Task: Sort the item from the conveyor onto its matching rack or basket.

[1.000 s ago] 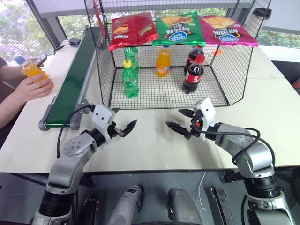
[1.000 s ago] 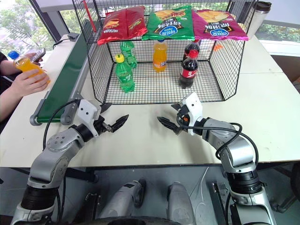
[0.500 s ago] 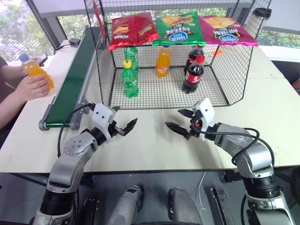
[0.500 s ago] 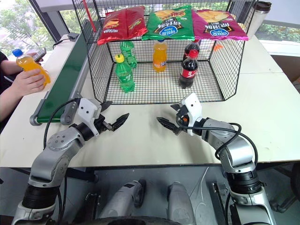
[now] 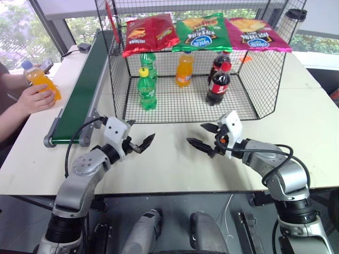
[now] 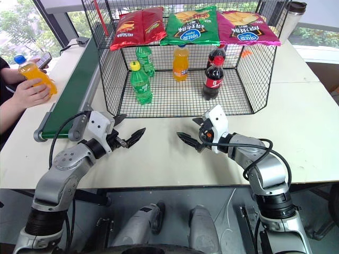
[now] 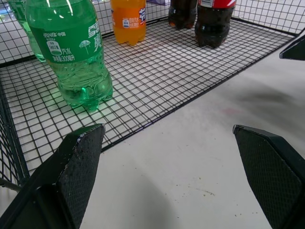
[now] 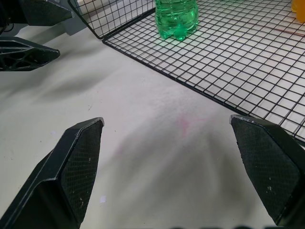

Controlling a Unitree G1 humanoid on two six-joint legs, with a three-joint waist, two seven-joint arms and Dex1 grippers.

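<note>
A person's hand [image 5: 36, 98] at the counter's [image 5: 175, 164] left edge holds the orange soda bottle [image 5: 39, 79], off the conveyor [image 5: 82, 92]. The wire cage [image 5: 265, 74] at the counter's middle holds green, orange and cola bottles under chip bags [image 5: 203, 32]. Near the front edge, left hand [image 5: 139, 145] and right hand [image 5: 200, 136] hover wide open, empty, tips facing each other.

Bright daylight pours in from the windows [image 5: 21, 32] behind; soft shadows pool on the pale bench [image 5: 175, 164], frames sharp, wrist views slightly hazy.
</note>
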